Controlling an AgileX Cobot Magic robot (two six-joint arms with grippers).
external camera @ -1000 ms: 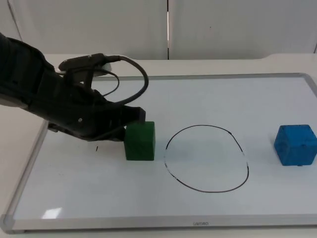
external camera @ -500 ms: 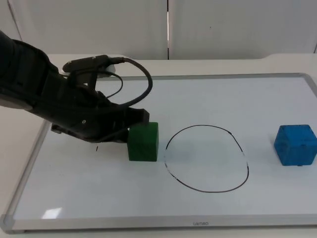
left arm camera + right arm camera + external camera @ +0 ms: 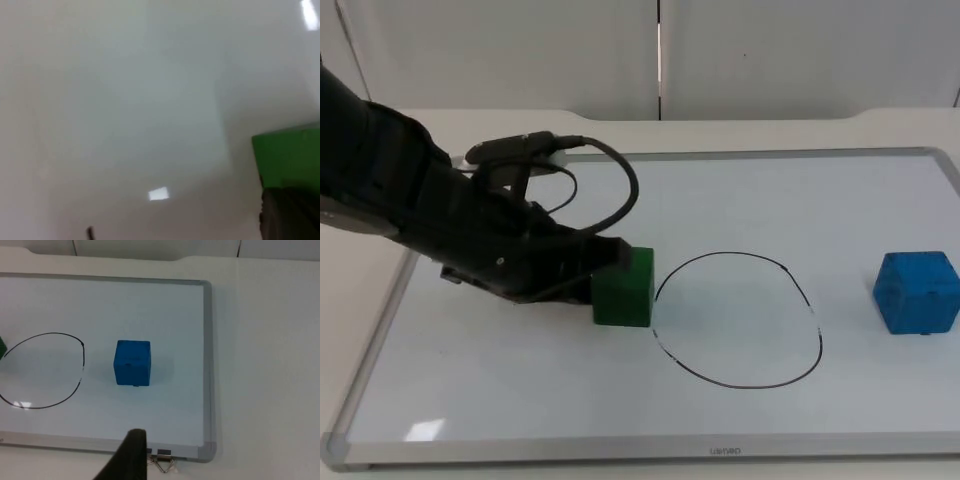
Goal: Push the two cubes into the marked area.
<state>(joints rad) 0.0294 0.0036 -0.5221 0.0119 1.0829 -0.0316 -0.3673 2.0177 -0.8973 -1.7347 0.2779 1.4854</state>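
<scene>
Left gripper (image 3: 605, 262): left of centre, pressed against green cube (image 3: 624, 288); finger state could not be told. Green cube touched drawn circle (image 3: 738, 318) at its left edge. Blue cube (image 3: 917, 292): far right on whiteboard (image 3: 740, 200), outside the circle.

The left gripper (image 3: 605, 262) hides the green cube's (image 3: 624, 288) left face in the top view, and its jaws cannot be made out; the picture's edge cuts that cube off in the left wrist view; the blue cube (image 3: 917, 291) nearly meets the edge.
</scene>
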